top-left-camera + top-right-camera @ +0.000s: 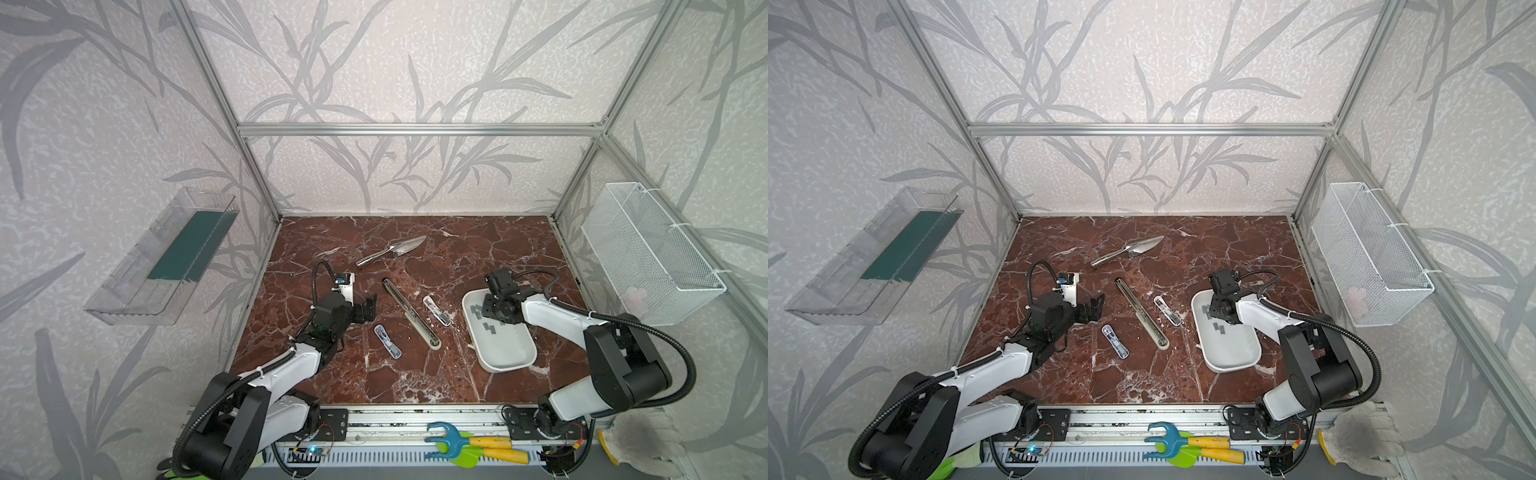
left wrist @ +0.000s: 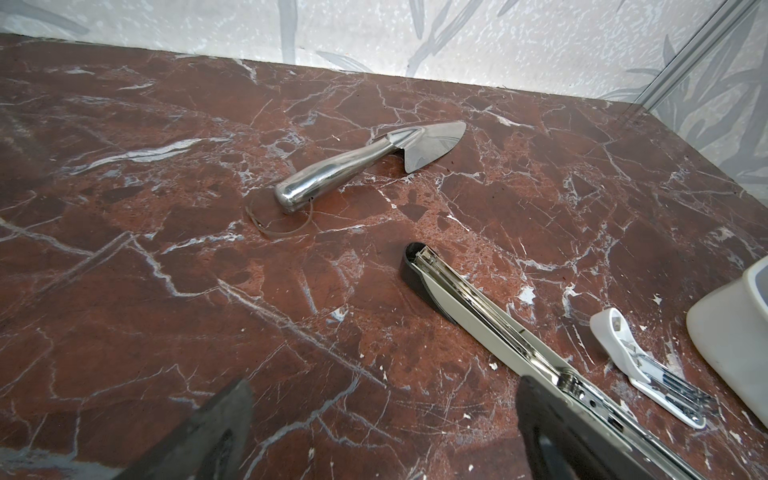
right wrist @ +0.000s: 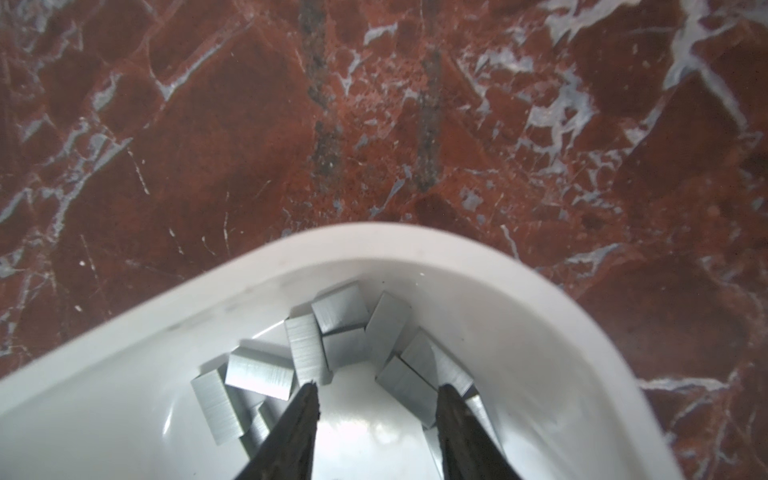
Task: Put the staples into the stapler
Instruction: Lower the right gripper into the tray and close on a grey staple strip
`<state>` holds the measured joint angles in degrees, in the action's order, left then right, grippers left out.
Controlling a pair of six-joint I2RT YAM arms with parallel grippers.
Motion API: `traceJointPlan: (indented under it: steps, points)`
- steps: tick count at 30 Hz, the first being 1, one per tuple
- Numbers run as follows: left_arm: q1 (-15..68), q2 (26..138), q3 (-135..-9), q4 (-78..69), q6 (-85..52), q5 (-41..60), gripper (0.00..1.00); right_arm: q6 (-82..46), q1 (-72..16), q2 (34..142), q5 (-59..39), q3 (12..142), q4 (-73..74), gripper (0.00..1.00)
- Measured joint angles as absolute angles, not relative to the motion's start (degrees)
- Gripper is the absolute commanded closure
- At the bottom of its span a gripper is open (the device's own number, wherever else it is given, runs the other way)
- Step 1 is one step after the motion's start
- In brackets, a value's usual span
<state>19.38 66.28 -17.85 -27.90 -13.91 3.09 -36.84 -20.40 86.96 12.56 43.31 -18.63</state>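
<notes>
The stapler (image 1: 409, 313) (image 1: 1142, 313) is long and lies opened flat mid-table, its metal channel (image 2: 469, 299) facing up. Several dull-grey staples (image 1: 489, 329) (image 3: 340, 309) lie loose in a white tray (image 1: 505, 368) (image 3: 374, 237) on the right. My right gripper (image 1: 486, 309) (image 3: 376, 388) points down into the tray's far end. Its jaws stand apart over bare tray floor, staples on either side, nothing between them. My left gripper (image 1: 368, 309) (image 2: 384, 380) hangs wide open and empty just left of the stapler.
A steel trowel (image 1: 392, 250) (image 2: 365, 162) lies behind the stapler. Two small staplers flank it, one (image 1: 387, 341) on the left and one (image 1: 436, 309) on the right. A wire basket (image 1: 652, 253) hangs on the right wall, a clear shelf (image 1: 162, 257) on the left.
</notes>
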Motion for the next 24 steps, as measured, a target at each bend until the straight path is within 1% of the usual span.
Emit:
traceJointPlan:
  steps: [3, 10, 14, 24]
  points:
    - [19.38, 66.28, -17.85, -27.90, -13.91, 3.11, 0.01, -36.86, -20.40, 86.98, 12.19, 42.68, -18.70, 0.50]
    - [19.38, 65.93, -17.74, -28.03, -13.91, 3.11, 0.01, -37.30, -20.40, 87.09, 12.19, 42.57, -18.72, 0.49]
    - [19.38, 65.91, -17.72, -28.21, -13.91, 3.11, 0.01, -37.95, -20.40, 87.09, 12.60, 42.57, -19.53, 0.46]
    - [19.38, 65.93, -17.72, -28.32, -13.91, 3.11, 0.01, -39.24, -21.65, 86.61, 13.32, 42.22, -22.96, 0.46]
